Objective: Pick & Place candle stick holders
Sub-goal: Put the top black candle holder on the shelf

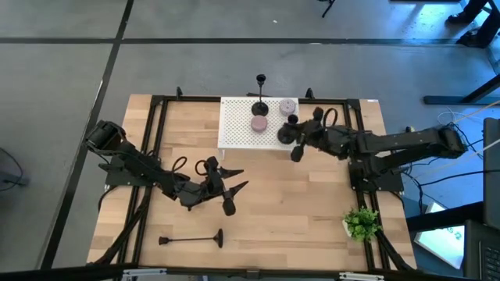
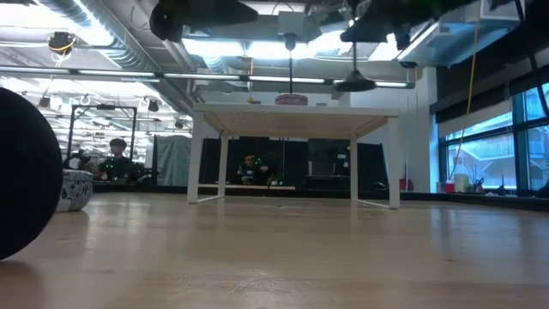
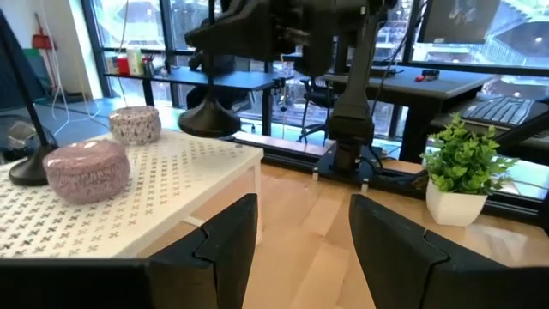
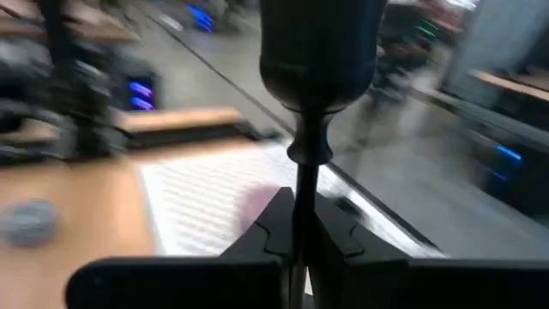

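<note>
the right gripper [image 4: 298, 225] pinches the thin stem of a candle stick holder [image 4: 319, 60] over the edge of the white perforated shelf [image 1: 234, 129], while the left gripper [image 1: 232, 186] hovers with fingers spread, well apart from another holder lying flat [image 1: 191, 239] on the table [image 1: 297, 211] nearer its front edge.

My right pincer [image 1: 294, 143] held a candle stick holder [image 1: 296, 139] at the shelf's [image 1: 234, 125] right edge; another holder [image 1: 191, 239] lay on the counter [image 1: 297, 203] front-left, plant [image 1: 360, 222] front-right.
</note>
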Robot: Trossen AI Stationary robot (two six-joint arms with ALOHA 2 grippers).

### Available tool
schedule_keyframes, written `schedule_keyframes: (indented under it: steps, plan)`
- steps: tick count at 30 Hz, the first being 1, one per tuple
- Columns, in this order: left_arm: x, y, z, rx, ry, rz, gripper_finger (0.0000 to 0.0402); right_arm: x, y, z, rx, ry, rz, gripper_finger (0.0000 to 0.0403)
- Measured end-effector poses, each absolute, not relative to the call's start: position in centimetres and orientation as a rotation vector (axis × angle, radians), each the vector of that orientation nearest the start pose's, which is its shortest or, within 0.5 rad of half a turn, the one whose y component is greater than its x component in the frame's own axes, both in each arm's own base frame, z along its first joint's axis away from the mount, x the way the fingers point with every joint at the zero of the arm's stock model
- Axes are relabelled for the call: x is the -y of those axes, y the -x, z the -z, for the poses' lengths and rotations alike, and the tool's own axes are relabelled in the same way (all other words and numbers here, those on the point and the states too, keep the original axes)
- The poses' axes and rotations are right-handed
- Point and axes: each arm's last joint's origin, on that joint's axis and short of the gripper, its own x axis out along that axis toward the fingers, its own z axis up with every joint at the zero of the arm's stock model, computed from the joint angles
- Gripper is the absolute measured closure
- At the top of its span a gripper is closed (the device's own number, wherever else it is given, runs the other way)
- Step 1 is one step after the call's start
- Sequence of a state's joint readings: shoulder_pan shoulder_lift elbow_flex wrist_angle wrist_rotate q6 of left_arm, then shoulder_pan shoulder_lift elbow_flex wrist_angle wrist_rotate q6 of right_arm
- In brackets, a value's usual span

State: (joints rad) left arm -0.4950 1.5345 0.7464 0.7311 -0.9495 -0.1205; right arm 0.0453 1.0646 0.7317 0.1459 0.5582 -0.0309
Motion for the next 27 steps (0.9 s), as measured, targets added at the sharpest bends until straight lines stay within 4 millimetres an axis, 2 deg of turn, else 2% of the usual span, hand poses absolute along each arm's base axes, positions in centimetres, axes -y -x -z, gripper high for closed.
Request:
schedule_keyframes:
  steps: [2, 6, 13, 27]
  plan:
    - [12.7, -28.4, -23.0, -0.021, 0.085, -0.456, 0.0219, 1.5, -23.4, -29.1, -0.153, 0.071, 0.498, 0.0390]
    - [12.9, -28.3, -23.0, -0.020, 0.089, -0.449, 0.0219, 3.0, -23.1, -28.4, -0.210, 0.062, 0.564, 0.0390]
    - [12.9, -28.3, -22.9, -0.031, 0.086, -0.448, 0.0219, 3.4, -23.3, -28.5, -0.204, 0.046, 0.344, 0.0390]
    - [12.9, -28.3, -22.8, -0.035, 0.084, -0.448, 0.0219, 5.0, -22.9, -28.0, -0.229, -0.005, 0.418, 0.0390]
